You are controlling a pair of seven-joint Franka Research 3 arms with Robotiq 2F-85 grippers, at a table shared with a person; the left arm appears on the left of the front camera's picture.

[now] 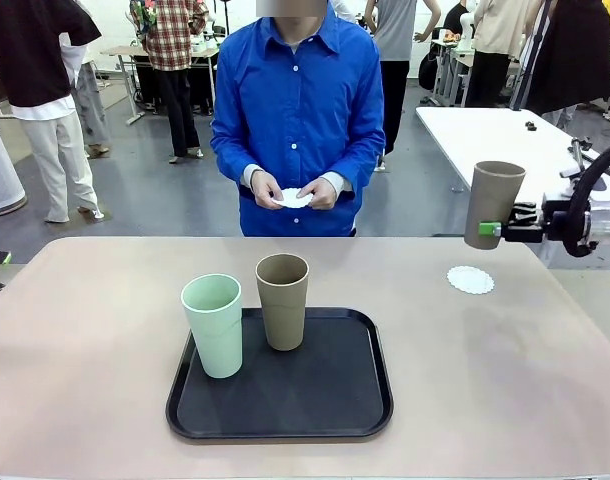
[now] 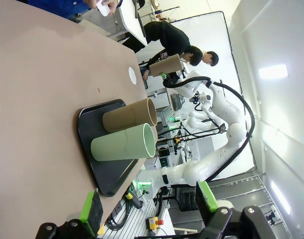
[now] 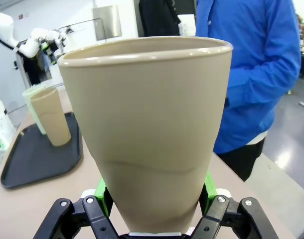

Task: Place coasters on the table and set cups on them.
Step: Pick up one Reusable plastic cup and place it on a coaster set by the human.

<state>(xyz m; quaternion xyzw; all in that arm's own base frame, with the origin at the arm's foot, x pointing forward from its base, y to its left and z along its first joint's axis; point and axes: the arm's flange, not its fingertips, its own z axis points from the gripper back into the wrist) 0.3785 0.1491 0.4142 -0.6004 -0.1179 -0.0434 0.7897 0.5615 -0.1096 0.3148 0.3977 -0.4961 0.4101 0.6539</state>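
Nearest, the left gripper (image 2: 148, 211) hangs by the edge of the table (image 1: 75, 340). Its jaws are spread wide, with nothing between the green pads (image 2: 90, 208).

On the near half of the table lies a black tray (image 1: 335, 400). Two cups stand upright on it, close together. A mint cup (image 1: 213, 325) is on the tray's left side. A tan cup (image 1: 283, 300) is behind it and to its right, near the tray's far edge. Both are empty, mouths up.

Farther on, toward the table's far right corner, a doily (image 1: 471, 279) lies flat on the bare tabletop, well apart from the tray.

The right gripper (image 3: 155, 191) comes in from the right at that spot. It pinches a second tan cup (image 1: 493, 205) low on its wall, with one green pad pressed to each side near the base. This cup is in the air, mouth up and leaning a little. Its base is just above the doily and does not touch it. I cannot tell whether it hangs straight over the doily or slightly to one side.

Beyond the far edge a person (image 1: 297, 110) in a blue shirt stands facing the table. At waist height one hand (image 1: 264, 190) and the other hand (image 1: 322, 192) hold white paper (image 1: 293, 198) between them. How many pieces there are is too small to tell.

Behind the person, to the right, stands a white table (image 1: 485, 135).
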